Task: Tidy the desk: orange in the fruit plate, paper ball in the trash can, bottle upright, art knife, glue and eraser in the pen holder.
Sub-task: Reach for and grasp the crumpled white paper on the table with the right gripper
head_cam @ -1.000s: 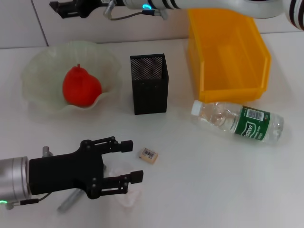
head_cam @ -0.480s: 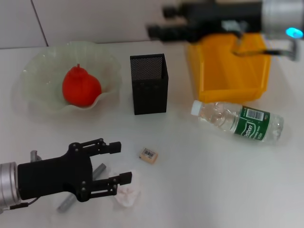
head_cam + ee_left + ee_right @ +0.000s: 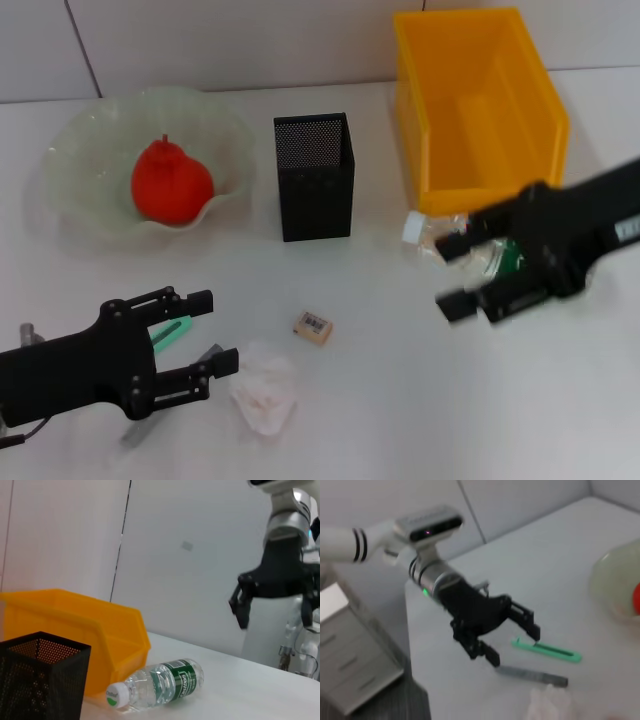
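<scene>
Head view: right end effector (image 3: 458, 274), fingers apart, over the lying bottle (image 3: 500, 262) — light, smooth, slippery; grip mid-body.

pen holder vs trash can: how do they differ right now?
The pen holder is a tall, narrow cup of black mesh; the trash can is a wide bin of solid yellow plastic. The pen holder's walls stand straight, the trash can's slope. The pen holder stands beside the fruit plate, the trash can farther to the robot's right. Both are upright and open-topped.
</scene>
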